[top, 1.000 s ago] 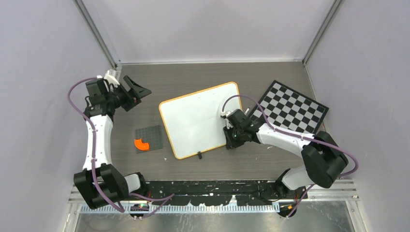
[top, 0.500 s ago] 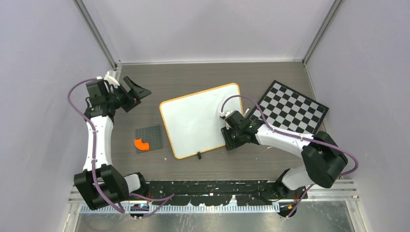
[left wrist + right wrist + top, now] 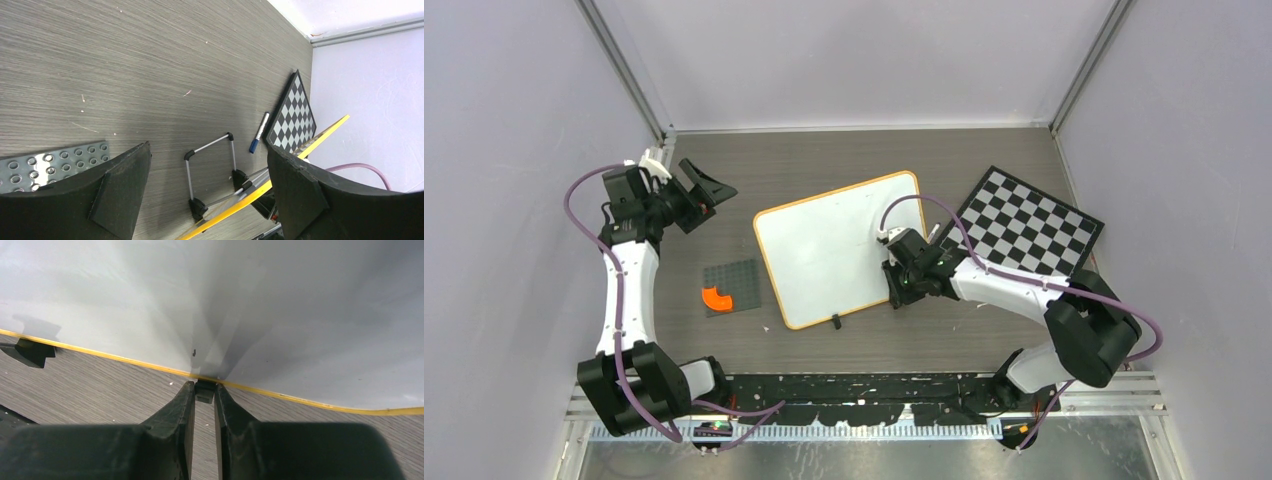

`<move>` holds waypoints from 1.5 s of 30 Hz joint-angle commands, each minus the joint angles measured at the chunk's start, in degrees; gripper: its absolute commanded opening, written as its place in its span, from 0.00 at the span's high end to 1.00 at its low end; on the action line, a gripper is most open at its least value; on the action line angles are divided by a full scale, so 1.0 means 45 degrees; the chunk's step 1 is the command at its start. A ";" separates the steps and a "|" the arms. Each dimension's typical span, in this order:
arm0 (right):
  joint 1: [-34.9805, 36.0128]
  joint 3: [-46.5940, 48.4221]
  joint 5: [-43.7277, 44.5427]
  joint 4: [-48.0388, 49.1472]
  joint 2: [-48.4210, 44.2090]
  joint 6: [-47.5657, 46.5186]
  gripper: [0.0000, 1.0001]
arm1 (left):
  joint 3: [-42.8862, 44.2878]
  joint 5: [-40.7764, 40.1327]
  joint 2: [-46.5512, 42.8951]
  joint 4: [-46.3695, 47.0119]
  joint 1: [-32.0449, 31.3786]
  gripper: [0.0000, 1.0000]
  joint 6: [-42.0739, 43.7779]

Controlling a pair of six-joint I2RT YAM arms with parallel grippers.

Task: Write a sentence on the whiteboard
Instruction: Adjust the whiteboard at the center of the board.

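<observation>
Right gripper [image 3: 204, 386], lower centre, narrowly pinches a black clip foot [image 3: 205, 392] on the whiteboard [image 3: 824, 250] frame. Left gripper [image 3: 707, 190], upper left, gapes wide.

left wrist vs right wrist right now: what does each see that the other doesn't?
Left wrist only: a pen lying on the table, the checkered board, a wire stand and a grey studded plate.
Right wrist only: the whiteboard with its blank white face, and the right gripper shut on a small black clip at its edge.
Both: the whiteboard's yellow frame and the wood-grain table.
</observation>
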 commanded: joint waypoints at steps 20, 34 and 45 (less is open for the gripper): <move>0.0991 0.0024 -0.1984 -0.0638 -0.0438 -0.0225 0.95 | -0.0137 -0.0320 -0.0632 0.0563 0.0145 0.10 0.0094; 0.0990 0.2210 -0.4386 -0.4276 -0.1866 -0.1888 0.36 | 0.0170 -0.0221 -0.0531 0.0211 0.0144 0.00 0.0373; -0.1688 0.7214 -0.7569 -0.8046 -0.3040 -0.3947 0.40 | 0.0247 0.0251 -0.0622 0.0252 0.0132 0.00 0.0475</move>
